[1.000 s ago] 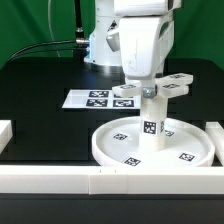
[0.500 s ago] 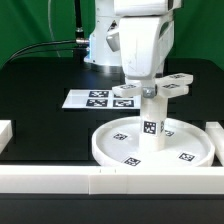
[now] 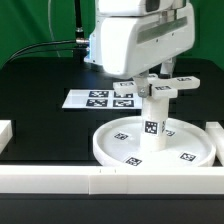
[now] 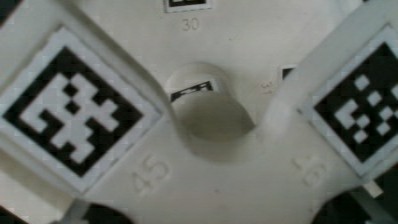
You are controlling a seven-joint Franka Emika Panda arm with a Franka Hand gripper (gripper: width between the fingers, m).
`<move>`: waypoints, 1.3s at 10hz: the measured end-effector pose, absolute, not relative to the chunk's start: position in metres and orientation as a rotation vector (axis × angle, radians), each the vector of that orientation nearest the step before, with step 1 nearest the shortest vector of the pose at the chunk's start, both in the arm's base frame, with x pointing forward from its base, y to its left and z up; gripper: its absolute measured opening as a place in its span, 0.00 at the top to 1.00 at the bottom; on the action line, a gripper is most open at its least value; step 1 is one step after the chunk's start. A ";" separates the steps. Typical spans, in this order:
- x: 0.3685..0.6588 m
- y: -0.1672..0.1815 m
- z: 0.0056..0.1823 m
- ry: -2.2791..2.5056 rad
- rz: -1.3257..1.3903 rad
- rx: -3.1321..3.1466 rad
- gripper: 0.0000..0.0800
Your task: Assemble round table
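Note:
The large rimmed round disc [image 3: 120,146] lies on the table, near the front. The short cylinder leg [image 3: 152,125] stands upright at its centre. The cross-shaped foot [image 3: 160,88] sits on top of the leg, its tagged arms spread level. My gripper [image 3: 150,82] comes straight down on the foot, and one finger shows in front, between the arms. In the wrist view the foot [image 4: 210,110] fills the frame, with tags on two arms. My gripper [image 4: 228,205] has a dark fingertip at each side of the foot's white body and looks shut on it.
The marker board [image 3: 95,98] lies behind the disc at the exterior view's left. Long white border rails run along the front [image 3: 110,180], with stubs at the left [image 3: 5,133] and right [image 3: 214,135]. A black cable hangs at the back left.
My hand has turned about its vertical axis over the leg and now shows its wide side. The foot's arms have shifted round with it. The disc and leg have not moved.

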State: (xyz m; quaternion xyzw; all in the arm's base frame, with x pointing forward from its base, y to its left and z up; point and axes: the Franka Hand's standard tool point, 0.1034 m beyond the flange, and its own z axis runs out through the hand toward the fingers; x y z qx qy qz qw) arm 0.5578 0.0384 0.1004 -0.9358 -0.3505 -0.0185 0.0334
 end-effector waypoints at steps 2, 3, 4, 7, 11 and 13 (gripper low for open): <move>0.559 0.038 0.100 -0.879 -0.057 -2.944 0.44; 0.559 0.038 0.100 -0.801 -0.054 -2.965 0.44; 0.559 0.038 0.100 -0.705 -0.050 -2.988 0.44; 0.555 0.039 0.100 -0.107 -0.088 -3.032 0.44; 0.554 0.039 0.099 0.559 -0.075 -2.943 0.44; 0.554 0.039 0.099 0.702 -0.063 -2.908 0.44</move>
